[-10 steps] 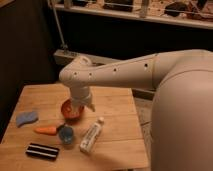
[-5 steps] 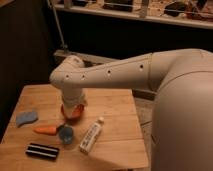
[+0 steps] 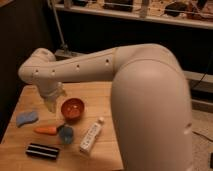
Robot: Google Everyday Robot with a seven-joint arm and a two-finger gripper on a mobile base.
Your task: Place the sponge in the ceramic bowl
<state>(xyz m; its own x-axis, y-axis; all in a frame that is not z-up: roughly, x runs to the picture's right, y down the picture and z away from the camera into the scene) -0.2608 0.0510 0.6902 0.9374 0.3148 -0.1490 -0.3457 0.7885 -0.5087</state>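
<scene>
The light-blue sponge (image 3: 26, 118) lies flat on the wooden table (image 3: 100, 92) near its left edge. To its right stands the reddish-orange ceramic bowl (image 3: 73, 108), upright, with nothing visible inside. My gripper (image 3: 50, 105) hangs from the white arm between the two, above the table, a little left of the bowl and up and to the right of the sponge. It holds nothing that I can see.
An orange carrot (image 3: 46, 130) lies in front of the bowl, beside a small round blue cup (image 3: 66, 134). A white tube (image 3: 91, 138) lies to the right and a black flat block (image 3: 42, 151) near the front edge. The arm's bulk covers the table's right side.
The gripper has swung left, from over the bowl to the space between bowl and sponge. The bowl now shows in full. The objects on the table have not moved.
</scene>
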